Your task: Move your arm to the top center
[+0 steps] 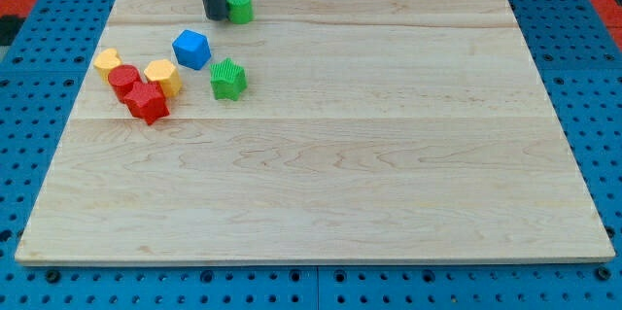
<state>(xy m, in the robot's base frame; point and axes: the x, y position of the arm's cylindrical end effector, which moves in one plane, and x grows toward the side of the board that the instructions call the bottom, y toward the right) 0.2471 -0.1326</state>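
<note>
**Tip parked up top, left of centre, against a green block**

So my tip (214, 17) is down on the wooden board (340, 174) near its top edge, left of the middle. It's just a bare rod, holding nothing. A green block (239, 5) sits right at the tip's right side, looks like touching. Below the tip there's a blue cube (191, 49), and further down a green star-ish block (227, 79). Off to the tip's lower left: two yellow blocks (108, 61) (162, 76), a red block (123, 79) and a red star-ish block (147, 102), all bunched together.
</note>
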